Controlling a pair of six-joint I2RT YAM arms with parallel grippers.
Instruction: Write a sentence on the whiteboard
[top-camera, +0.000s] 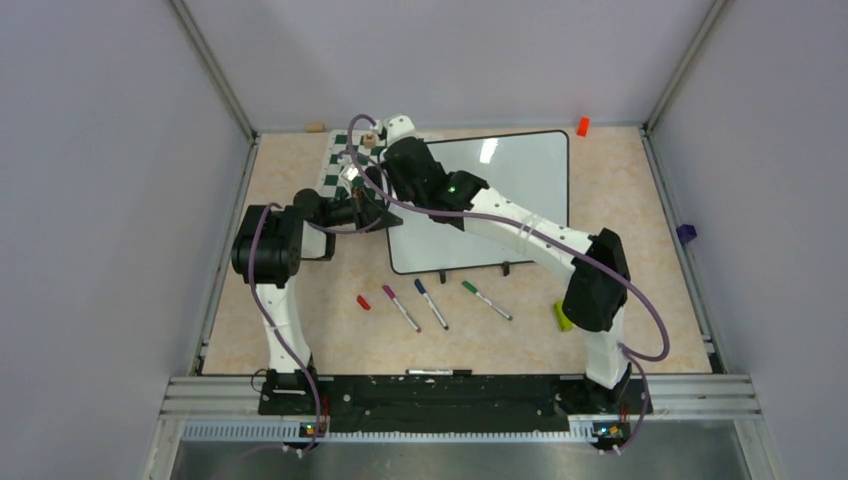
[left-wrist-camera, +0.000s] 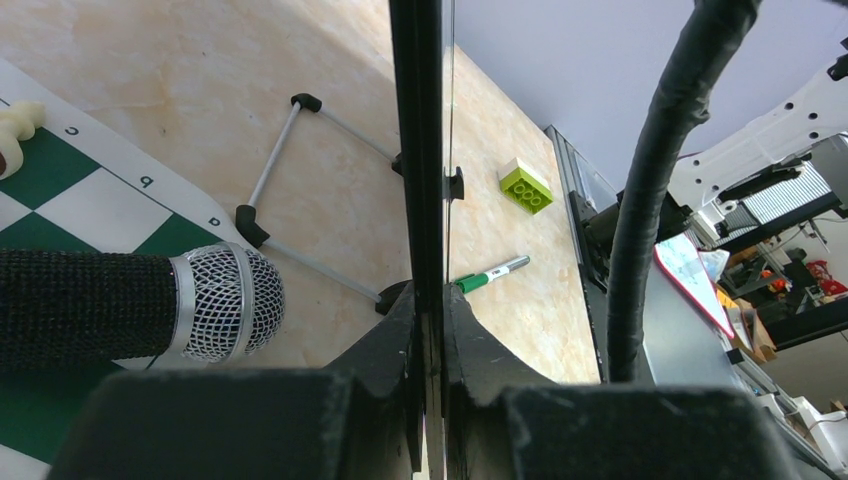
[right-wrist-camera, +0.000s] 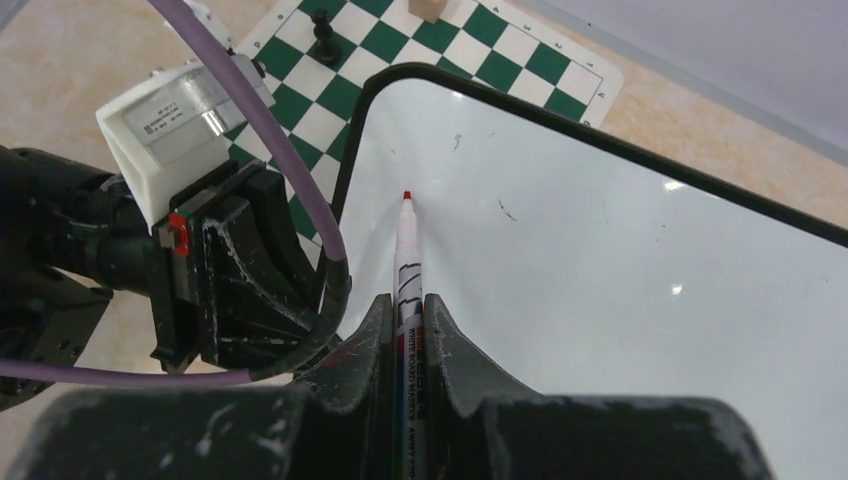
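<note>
The whiteboard (top-camera: 510, 190) stands tilted on the table, glossy white with a thin black frame. My left gripper (left-wrist-camera: 428, 300) is shut on its left edge (left-wrist-camera: 420, 150), which the left wrist view shows edge-on; in the top view this gripper (top-camera: 372, 212) sits at the board's left side. My right gripper (right-wrist-camera: 407, 305) is shut on a red whiteboard marker (right-wrist-camera: 406, 250), whose tip points at the board (right-wrist-camera: 600, 300) near its upper left corner. I cannot tell if the tip touches. No sentence is in view; the surface shows only faint specks.
A green-and-white chess mat (top-camera: 335, 165) with a few pieces lies behind the board's left side, and a microphone (left-wrist-camera: 200, 305) rests by it. In front lie purple (top-camera: 401, 308), blue (top-camera: 432, 304) and green (top-camera: 487, 300) markers, a red cap (top-camera: 363, 302) and a green brick (top-camera: 563, 316).
</note>
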